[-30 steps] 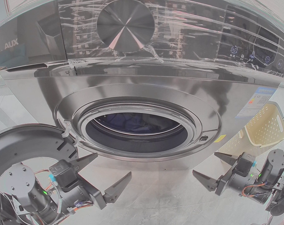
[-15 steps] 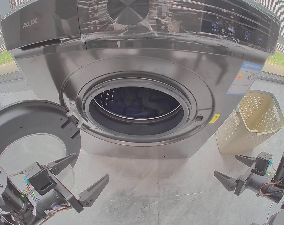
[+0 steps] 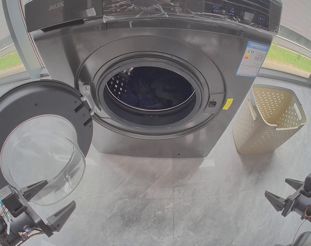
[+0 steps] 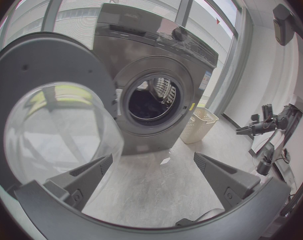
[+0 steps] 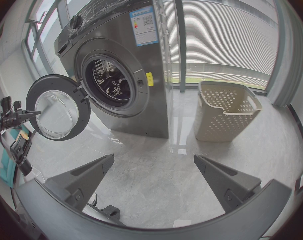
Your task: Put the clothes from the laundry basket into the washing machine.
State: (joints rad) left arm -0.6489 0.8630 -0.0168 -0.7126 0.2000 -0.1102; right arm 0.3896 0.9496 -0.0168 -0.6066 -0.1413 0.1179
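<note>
Washing machine (image 3: 145, 41): grey front-loader, standing on floor (image 3: 169, 195).
Door (image 3: 36, 99): swung fully open at washing machine's left, glass bowl facing out.
Laundry basket (image 3: 254, 134): cream, perforated, upright, just beside washing machine's right side.
Clothes (image 3: 148, 93): dark blue heap inside washing machine drum (image 3: 119, 82).
Left gripper (image 3: 59, 192): low, before door, well apart from washing machine; claw spread wide, nothing held.
Right gripper (image 3: 276, 187): low, before laundry basket, well apart from washing machine; claw spread wide, nothing held.
</note>
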